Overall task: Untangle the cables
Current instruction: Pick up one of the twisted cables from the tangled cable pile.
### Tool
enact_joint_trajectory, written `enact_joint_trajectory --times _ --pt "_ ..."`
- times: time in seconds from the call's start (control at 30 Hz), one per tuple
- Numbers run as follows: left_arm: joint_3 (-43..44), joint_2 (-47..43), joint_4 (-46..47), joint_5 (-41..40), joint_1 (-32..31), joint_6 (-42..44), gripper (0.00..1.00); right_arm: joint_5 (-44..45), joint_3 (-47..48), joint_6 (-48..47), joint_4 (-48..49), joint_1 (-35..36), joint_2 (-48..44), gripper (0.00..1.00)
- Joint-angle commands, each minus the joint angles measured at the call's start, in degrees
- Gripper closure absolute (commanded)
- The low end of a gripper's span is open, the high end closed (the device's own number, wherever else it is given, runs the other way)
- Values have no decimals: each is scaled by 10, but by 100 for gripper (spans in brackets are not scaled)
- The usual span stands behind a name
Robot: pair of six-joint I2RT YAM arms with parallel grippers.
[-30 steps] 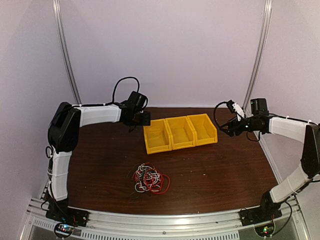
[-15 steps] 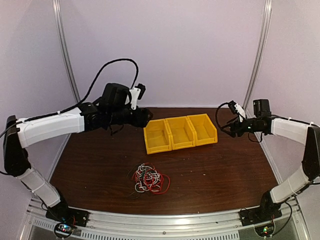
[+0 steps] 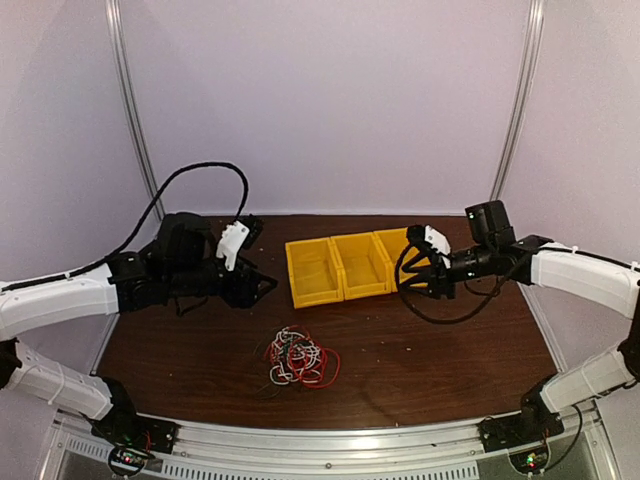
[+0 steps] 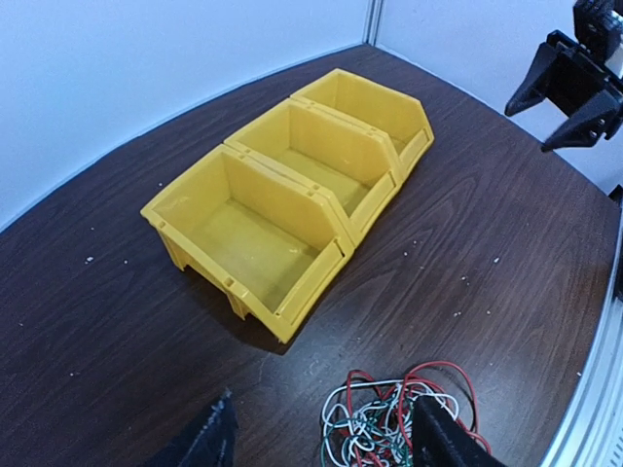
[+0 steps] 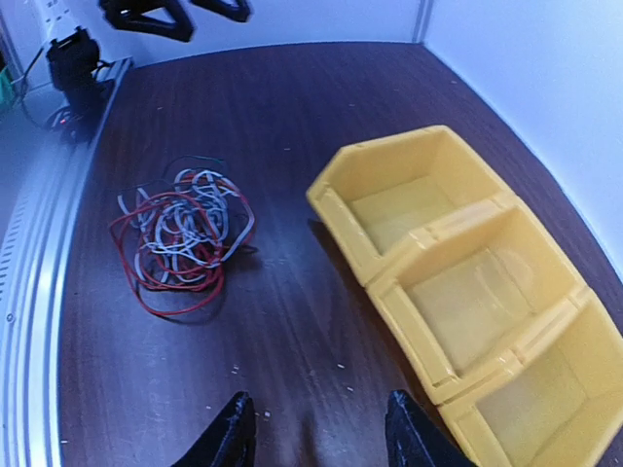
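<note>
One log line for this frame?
left hand open, empty | right hand open, empty | cables clumped on table, untouched | yellow bins empty

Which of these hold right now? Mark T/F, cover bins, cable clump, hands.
1. All three yellow bins are empty. True.
2. The cables lie inside the bin nearest the left arm. False: the clump lies on the bare table, in front of the bins and apart from them.
3. The right hand grips a red wire. False: its fingers stand apart with nothing between them, near the bins and well away from the clump.
4. The clump mixes red and white wires. True.
</note>
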Motion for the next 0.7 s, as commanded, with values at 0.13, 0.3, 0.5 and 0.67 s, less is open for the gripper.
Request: enact_joint_trajectory --times 0.13,0.3,0.5,0.67 --pt "-39 -8 59 -127 11 -15 15 86 38 -43 -53 195 63 60" --pt "-58 -6 100 -85 25 13 24 94 103 -47 -81 239 135 65" --pt "-58 36 66 -22 42 -27 30 103 168 -44 -81 268 206 65" --pt "-64 43 40 4 55 -59 32 72 215 -34 -95 287 258 65"
